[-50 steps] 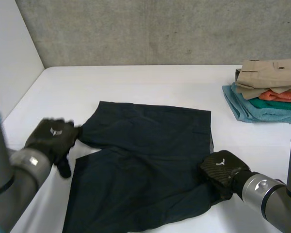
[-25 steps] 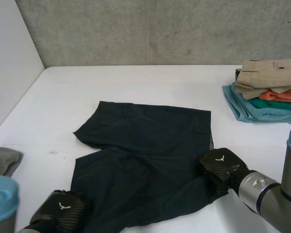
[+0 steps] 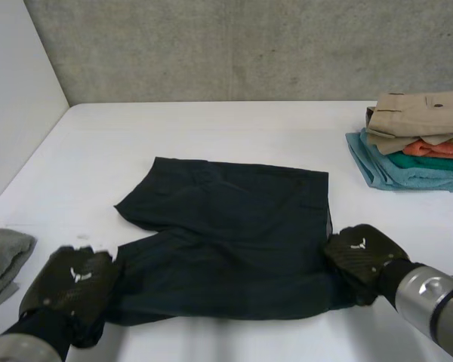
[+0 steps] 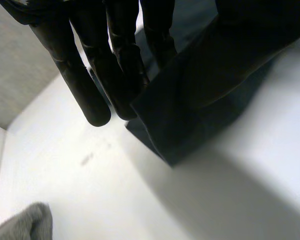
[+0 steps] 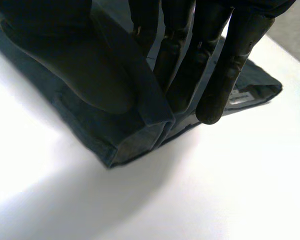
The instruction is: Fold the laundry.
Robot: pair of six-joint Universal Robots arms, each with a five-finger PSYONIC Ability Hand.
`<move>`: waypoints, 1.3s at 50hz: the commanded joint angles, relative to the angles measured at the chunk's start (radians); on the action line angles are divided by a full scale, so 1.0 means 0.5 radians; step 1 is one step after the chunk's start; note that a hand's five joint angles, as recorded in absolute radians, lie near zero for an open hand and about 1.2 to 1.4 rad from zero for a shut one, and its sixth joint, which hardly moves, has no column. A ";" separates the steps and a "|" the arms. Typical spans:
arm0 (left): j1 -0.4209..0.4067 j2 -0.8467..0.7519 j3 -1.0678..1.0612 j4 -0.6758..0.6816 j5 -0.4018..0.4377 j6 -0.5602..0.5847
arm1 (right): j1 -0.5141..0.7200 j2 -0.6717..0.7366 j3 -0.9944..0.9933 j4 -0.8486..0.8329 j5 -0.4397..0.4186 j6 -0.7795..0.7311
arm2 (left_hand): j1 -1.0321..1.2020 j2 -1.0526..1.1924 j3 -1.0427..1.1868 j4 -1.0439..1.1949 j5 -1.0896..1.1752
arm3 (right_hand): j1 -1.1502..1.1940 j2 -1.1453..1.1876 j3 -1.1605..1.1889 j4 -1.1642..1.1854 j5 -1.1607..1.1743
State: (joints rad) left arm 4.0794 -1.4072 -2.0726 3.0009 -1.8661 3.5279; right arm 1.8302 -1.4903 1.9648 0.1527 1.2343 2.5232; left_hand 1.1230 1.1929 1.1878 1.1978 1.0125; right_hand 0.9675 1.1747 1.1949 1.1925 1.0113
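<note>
Left hand (image 3: 72, 283) pinches dark shorts (image 3: 234, 226) at one corner; right hand (image 3: 360, 256) seemingly likewise.

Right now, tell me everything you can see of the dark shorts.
The dark shorts are thin, woven-looking cloth, spread mostly flat on the white table, one leg end jutting out at far left. Their near edge is lifted: the left hand pinches the near-left corner, the right hand the near-right corner, cloth between thumb and fingers.
</note>
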 commanded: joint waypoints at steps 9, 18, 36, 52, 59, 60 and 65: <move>-0.118 0.108 -0.070 -0.474 0.066 0.356 | -0.473 -0.339 0.108 1.036 -0.127 -1.206 | 0.546 0.407 0.417 0.397 0.418 | 0.858 0.443 0.403 0.407 0.421; -0.075 -0.341 0.309 0.314 0.054 0.381 | -0.268 -0.030 -0.195 0.524 -0.165 -0.654 | 0.546 0.407 0.417 0.397 0.418 | 0.858 0.443 0.403 0.407 0.421; 0.100 -1.691 1.631 1.106 0.069 0.865 | 0.049 0.633 -0.723 -0.406 0.636 -0.478 | 0.546 0.407 0.417 0.397 0.418 | 0.858 0.443 0.403 0.407 0.421; 0.094 -2.226 2.093 1.183 0.158 0.890 | 0.132 1.118 -1.125 -0.925 0.731 -0.451 | -1.897 -2.037 -2.026 -2.047 -2.025 | -1.586 -2.000 -2.041 -2.036 -2.023; 0.066 -2.006 1.903 1.183 0.133 0.881 | 0.116 0.898 -1.028 -0.861 0.780 -0.288 | -1.897 -2.037 -2.026 -2.047 -2.025 | -1.586 -2.000 -2.041 -2.036 -2.023; 0.069 -1.954 1.857 1.177 0.134 0.875 | 0.110 0.843 -0.994 -0.824 0.771 -0.248 | -1.897 -2.037 -2.026 -2.047 -2.025 | -1.586 -2.000 -2.041 -2.036 -2.023; 0.076 -1.656 1.529 1.174 0.134 0.756 | 0.076 0.539 -0.794 -0.456 0.615 0.074 | -1.897 -2.037 -2.026 -2.047 -2.025 | -1.586 -2.000 -2.041 -2.036 -2.023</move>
State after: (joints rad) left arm 4.1151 -2.4091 -1.1310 3.5932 -1.7964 3.9620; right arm 1.8845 -1.0556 1.4599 -0.2484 1.6136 2.3982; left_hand 0.1898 0.2036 0.2100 0.2040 0.0488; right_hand 0.2035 0.2248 0.2117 0.2350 0.0712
